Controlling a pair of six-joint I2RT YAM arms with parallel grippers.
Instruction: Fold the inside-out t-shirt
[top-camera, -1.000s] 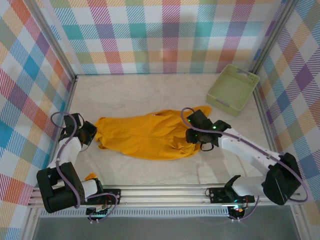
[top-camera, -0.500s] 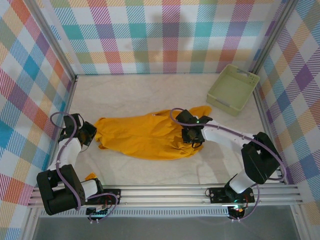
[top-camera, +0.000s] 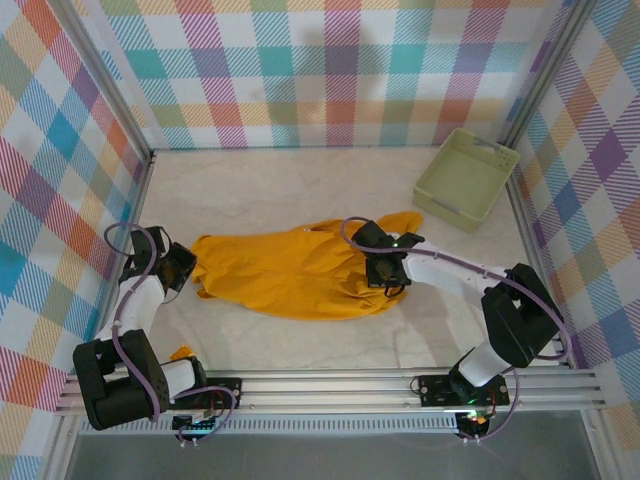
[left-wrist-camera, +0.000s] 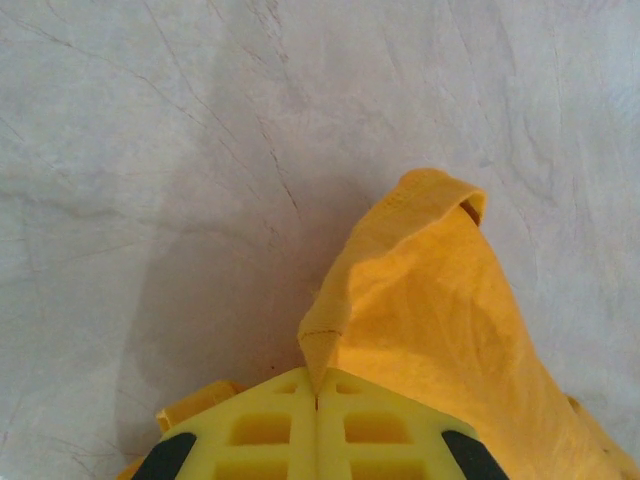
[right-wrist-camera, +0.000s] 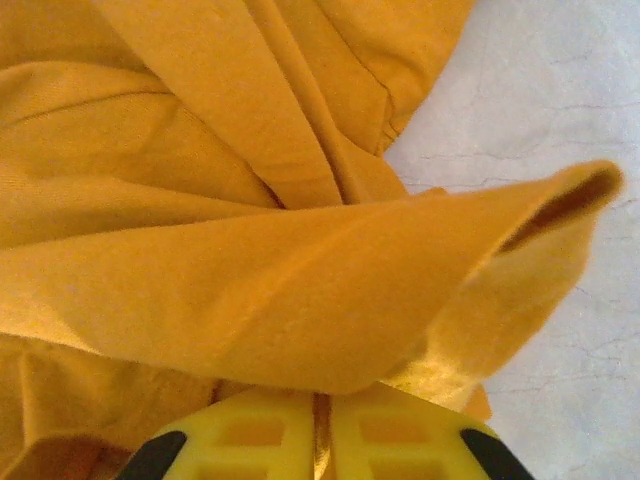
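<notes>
T-shirt (top-camera: 290, 275), just one, left gripper (left-wrist-camera: 317, 385) and right gripper (right-wrist-camera: 322, 402) clamped on it, one basket (top-camera: 465, 180)

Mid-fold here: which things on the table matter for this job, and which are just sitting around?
Job: mustard-orange t-shirt; left gripper and right gripper, both shut on its fabric.
Lying about: pale green basket, at the far right corner of the table, apart from the shirt.

Plain mustard-orange t-shirt (top-camera: 290, 272), no print. Pale green basket (top-camera: 466, 178). Off-white table (top-camera: 280, 190), faint grey marble veining. Pastel plaid walls (top-camera: 330, 70): teal, pink, orange, purple, yellow on white. Left gripper (left-wrist-camera: 316, 385), right gripper (right-wrist-camera: 322, 400): bright yellow, black patches. Black-and-white arms (top-camera: 450, 270), purple cables (top-camera: 118, 330).
</notes>
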